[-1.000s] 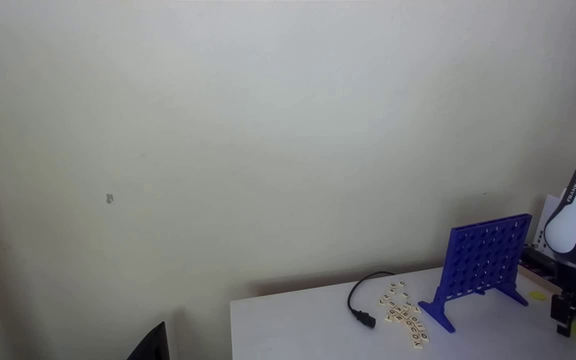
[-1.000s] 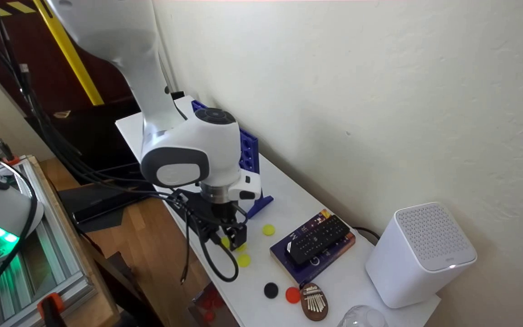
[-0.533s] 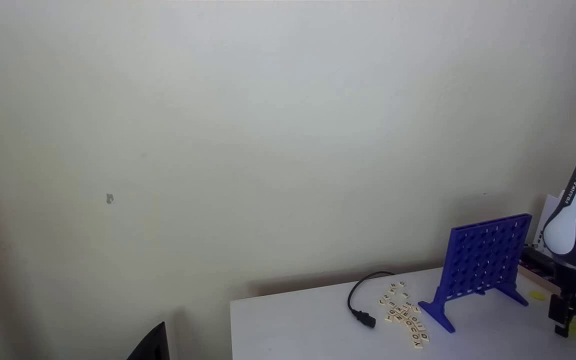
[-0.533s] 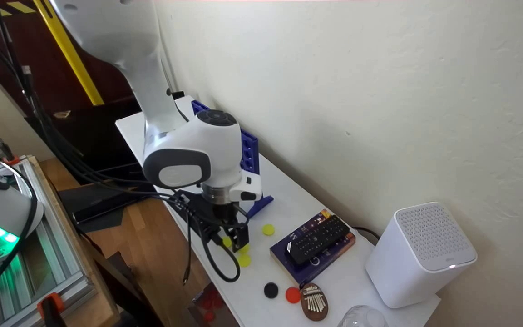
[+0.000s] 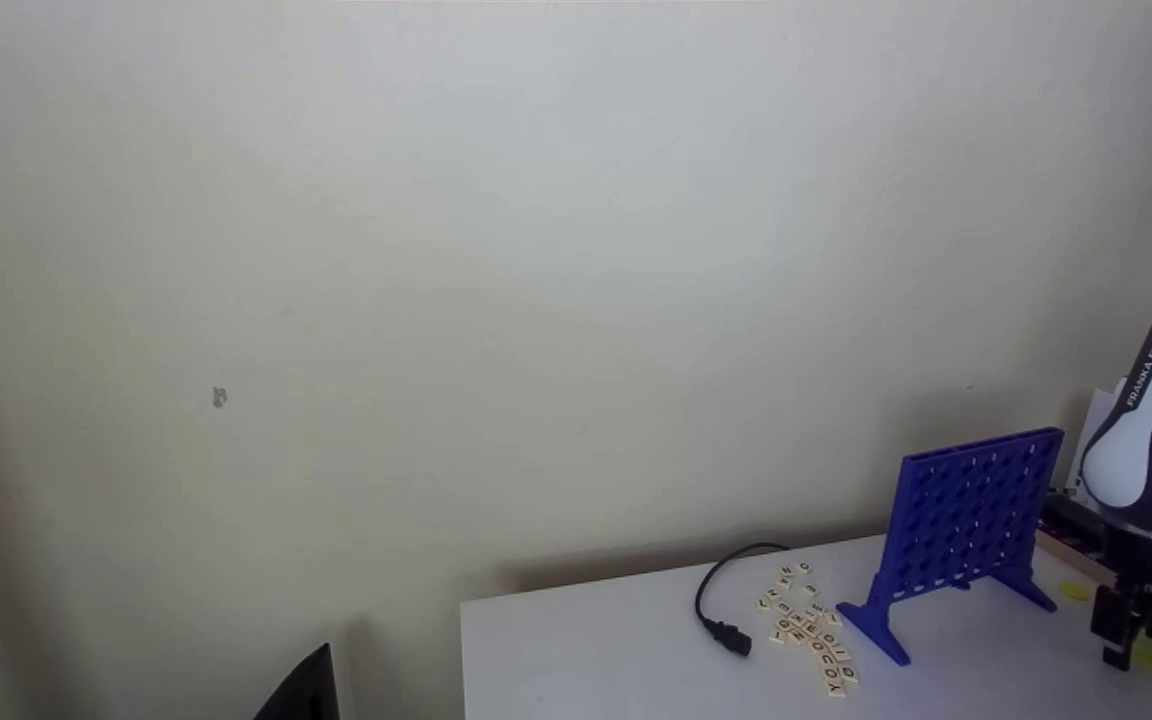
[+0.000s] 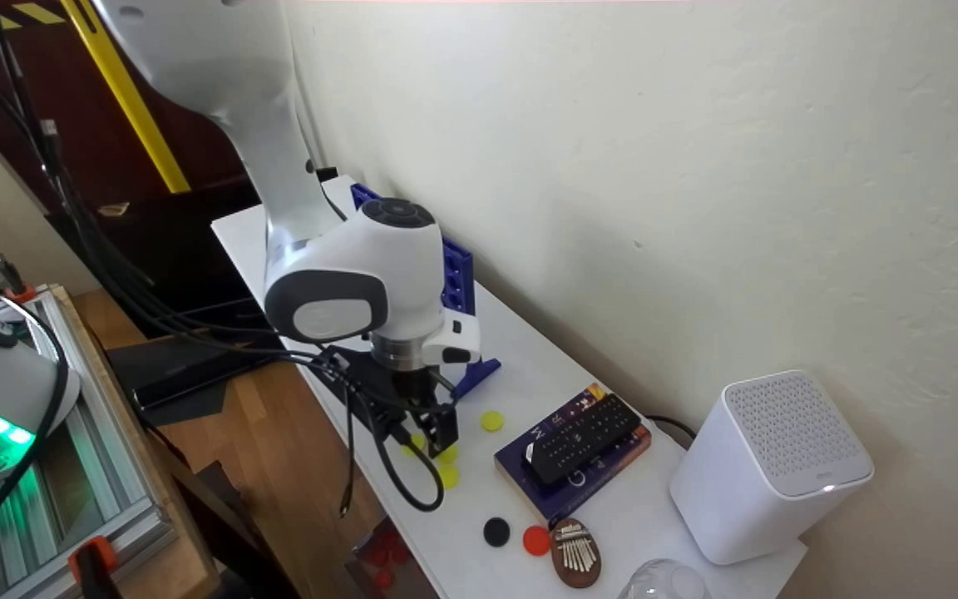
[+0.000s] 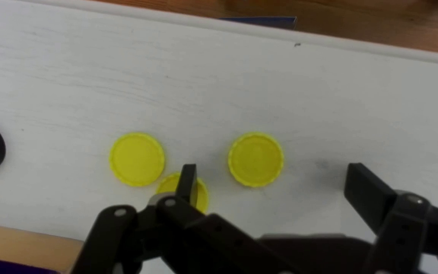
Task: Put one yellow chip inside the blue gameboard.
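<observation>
A surface (image 7: 89, 95) is carrying a yellow chip (image 7: 256, 159), mid-frame in wrist view, and the board (image 5: 971, 512), lower right in an exterior view. The spread hand (image 7: 273, 178) is probably preparing the grasp, needing descent, then closing.

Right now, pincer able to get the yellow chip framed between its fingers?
Likely yes: the pincer is open and nothing covers that yellow chip. In the wrist view, though, one finger overlaps a neighbouring chip.
</observation>
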`<state>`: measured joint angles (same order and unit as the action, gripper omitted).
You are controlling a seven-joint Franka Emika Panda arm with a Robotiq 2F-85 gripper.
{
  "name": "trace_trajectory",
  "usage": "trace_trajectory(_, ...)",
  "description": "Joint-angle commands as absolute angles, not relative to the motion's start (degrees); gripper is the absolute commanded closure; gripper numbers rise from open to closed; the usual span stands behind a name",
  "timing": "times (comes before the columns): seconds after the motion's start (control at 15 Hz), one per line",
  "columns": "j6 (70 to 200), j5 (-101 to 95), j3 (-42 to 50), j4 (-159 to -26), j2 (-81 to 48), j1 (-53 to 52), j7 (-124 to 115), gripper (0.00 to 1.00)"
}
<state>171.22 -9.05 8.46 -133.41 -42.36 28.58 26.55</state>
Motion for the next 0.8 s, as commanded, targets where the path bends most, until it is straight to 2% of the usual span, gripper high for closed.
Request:
trace_trajectory(0.0, 171.1, -10.7, 8.2, -134.2, -41.6, 28.5, 26.4, 0.01)
trace_trajectory(0.73, 169.9, -10.7, 8.7, -133.7, -42.2, 26.6, 25.8, 0.00)
